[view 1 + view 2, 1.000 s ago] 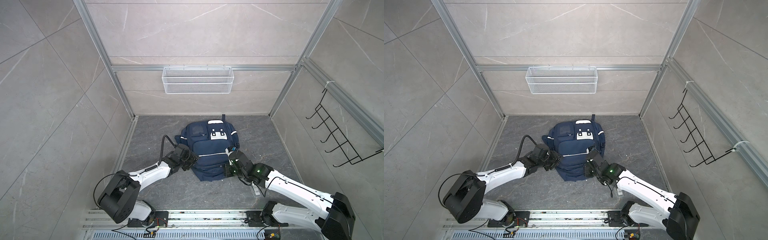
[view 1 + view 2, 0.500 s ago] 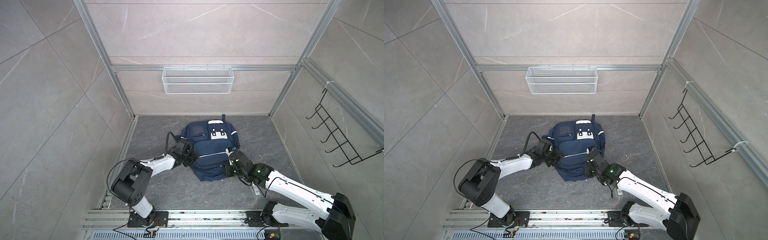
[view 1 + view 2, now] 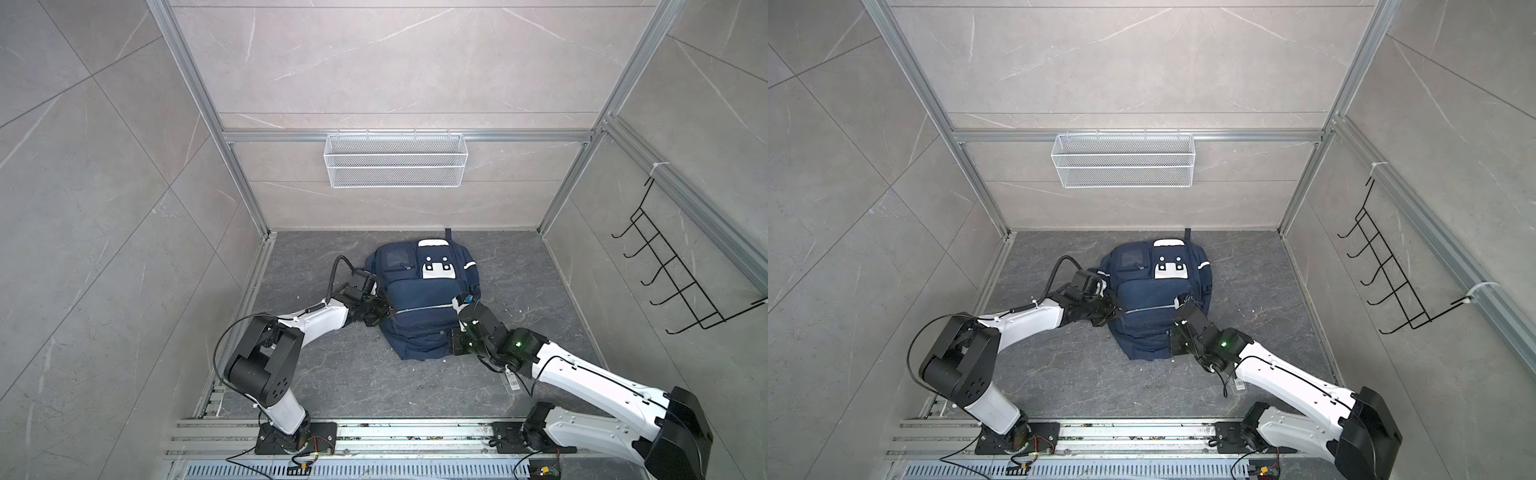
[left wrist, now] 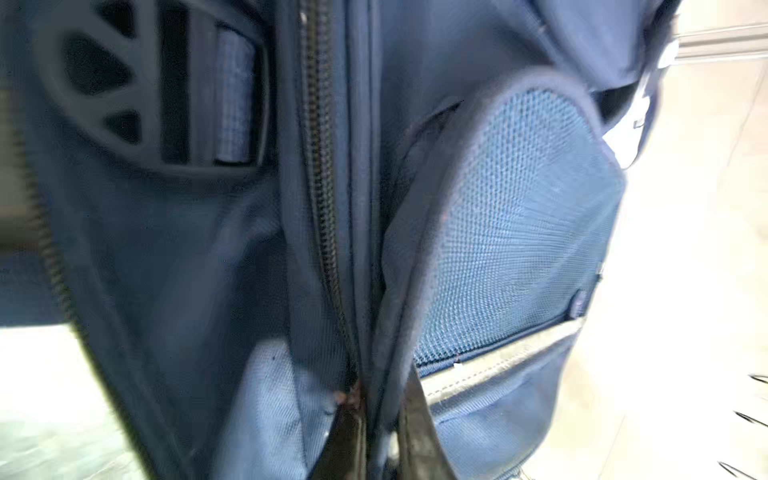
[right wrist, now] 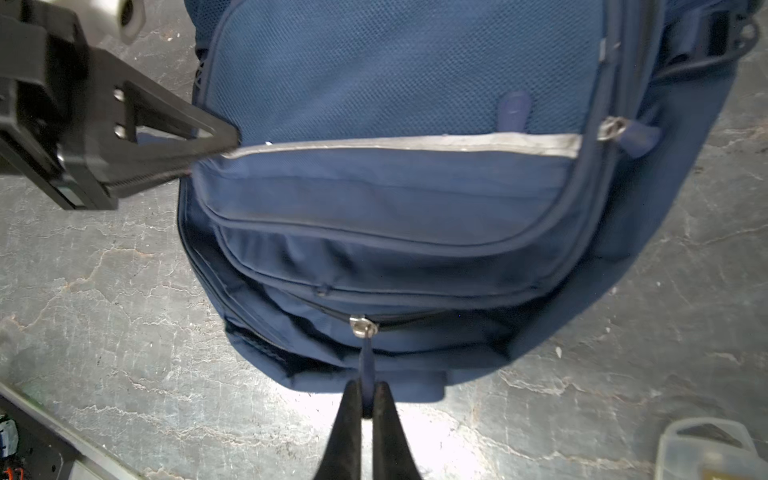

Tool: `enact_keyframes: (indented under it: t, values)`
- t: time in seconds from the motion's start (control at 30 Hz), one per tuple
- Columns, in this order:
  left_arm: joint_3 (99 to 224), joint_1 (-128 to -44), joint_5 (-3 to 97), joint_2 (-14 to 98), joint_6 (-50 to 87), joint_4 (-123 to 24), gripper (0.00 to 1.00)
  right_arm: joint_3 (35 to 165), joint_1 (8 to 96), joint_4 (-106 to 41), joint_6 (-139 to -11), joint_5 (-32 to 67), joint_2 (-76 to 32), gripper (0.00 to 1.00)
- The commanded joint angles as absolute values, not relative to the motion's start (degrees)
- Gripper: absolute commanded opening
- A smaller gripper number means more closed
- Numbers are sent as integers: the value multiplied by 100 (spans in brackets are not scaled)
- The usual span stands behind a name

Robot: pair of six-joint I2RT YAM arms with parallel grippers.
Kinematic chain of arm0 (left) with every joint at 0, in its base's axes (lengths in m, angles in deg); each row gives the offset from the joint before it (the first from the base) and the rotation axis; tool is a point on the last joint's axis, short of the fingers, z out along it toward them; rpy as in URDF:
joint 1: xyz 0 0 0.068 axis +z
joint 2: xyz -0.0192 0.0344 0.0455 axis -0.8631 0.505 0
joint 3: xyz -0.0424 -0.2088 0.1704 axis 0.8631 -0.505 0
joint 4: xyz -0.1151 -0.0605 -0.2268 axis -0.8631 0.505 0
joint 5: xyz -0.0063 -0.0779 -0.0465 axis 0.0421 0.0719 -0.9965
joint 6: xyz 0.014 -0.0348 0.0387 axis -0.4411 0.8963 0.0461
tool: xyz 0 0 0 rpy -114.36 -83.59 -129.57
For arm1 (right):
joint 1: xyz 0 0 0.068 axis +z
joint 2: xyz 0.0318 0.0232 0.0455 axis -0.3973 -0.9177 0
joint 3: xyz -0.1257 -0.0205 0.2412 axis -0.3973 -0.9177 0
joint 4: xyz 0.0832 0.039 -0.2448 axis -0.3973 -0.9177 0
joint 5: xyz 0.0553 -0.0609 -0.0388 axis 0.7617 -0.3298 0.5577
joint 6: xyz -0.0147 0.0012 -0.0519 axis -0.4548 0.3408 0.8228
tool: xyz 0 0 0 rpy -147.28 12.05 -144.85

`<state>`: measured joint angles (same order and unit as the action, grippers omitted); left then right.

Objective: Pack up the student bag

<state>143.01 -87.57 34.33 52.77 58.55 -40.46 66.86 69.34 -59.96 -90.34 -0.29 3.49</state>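
Observation:
The student bag, navy with white patches and a silver stripe, lies flat on the grey floor in both top views. My left gripper is at the bag's left edge beside the stripe. In the left wrist view it is shut on a fold of navy seam next to a zipper. My right gripper is at the bag's near right corner. In the right wrist view it is shut on the blue zipper pull below the metal slider.
A white wire basket hangs on the back wall and a black hook rack on the right wall. A small clear plastic box lies on the floor by the right arm. Metal rails run along the front edge.
My left gripper has moved in against the bag's left edge and closed on its fabric; the left arm's elbow swung inward. The right arm and the bag have stayed put.

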Motion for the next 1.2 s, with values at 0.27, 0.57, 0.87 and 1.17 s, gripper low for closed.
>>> enact_keyframes:
  t: [0.27, 0.57, 0.87, 1.17]
  values:
    - [14111, -6964, 3737, 4400, 5024, -3210, 0, 6090, 6604, -5789, -8638, -1033, 765, 0]
    - [14345, -6512, 3995, 4538, 4852, -2978, 0, 6062, 6142, -5169, -8462, -967, 881, 0]
    - [15512, -6589, 4000, 5548, 4716, -2787, 0, 5878, 6558, -4840, -8530, -41, 915, 0]
    - [17107, -6912, 3719, 6684, 4377, -2223, 25, 6510, 7913, -4039, -8816, 7, -353, 0]
